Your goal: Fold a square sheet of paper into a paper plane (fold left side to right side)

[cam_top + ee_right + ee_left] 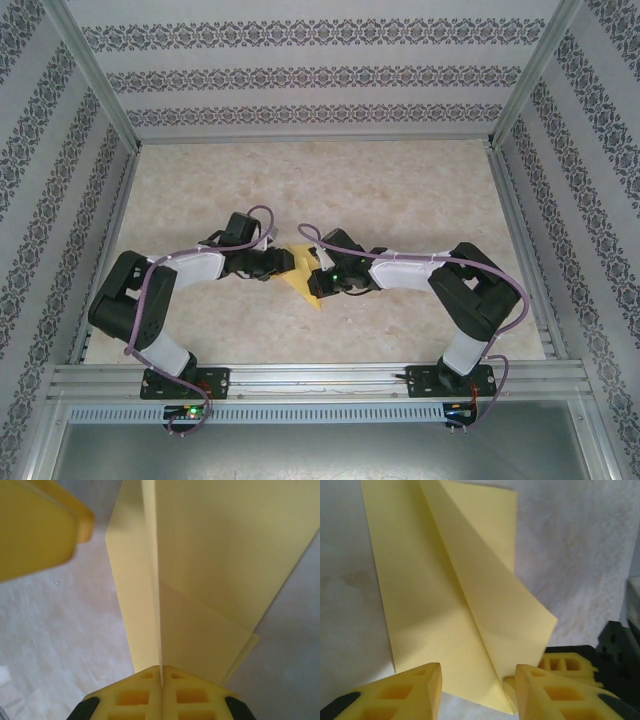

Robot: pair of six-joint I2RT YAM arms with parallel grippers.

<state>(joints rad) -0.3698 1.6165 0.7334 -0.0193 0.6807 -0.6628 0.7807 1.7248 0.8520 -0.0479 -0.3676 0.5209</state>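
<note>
A folded pale-yellow sheet of paper (305, 285) is seen near the middle of the marbled table (330, 190), about midway between its left and right edges and slightly closer to the near edge than to the far one. It is flanked by the left gripper (283, 262) on one side and the right gripper (318, 268) on the other, both brought close together over it. In the left wrist view the paper is laid flat on the table with a long diagonal flap folded across it. Its near corner is placed between the yellow fingers (415, 692) of the left gripper, which are held moderately apart, with nothing clamped. In the right wrist view the right gripper's fingers (195, 695) are pressed fully together on a raised crease of the paper, and that fold is held upright from the fingertips. A blurred finger of the left gripper is seen just beside the paper's edge.
</note>
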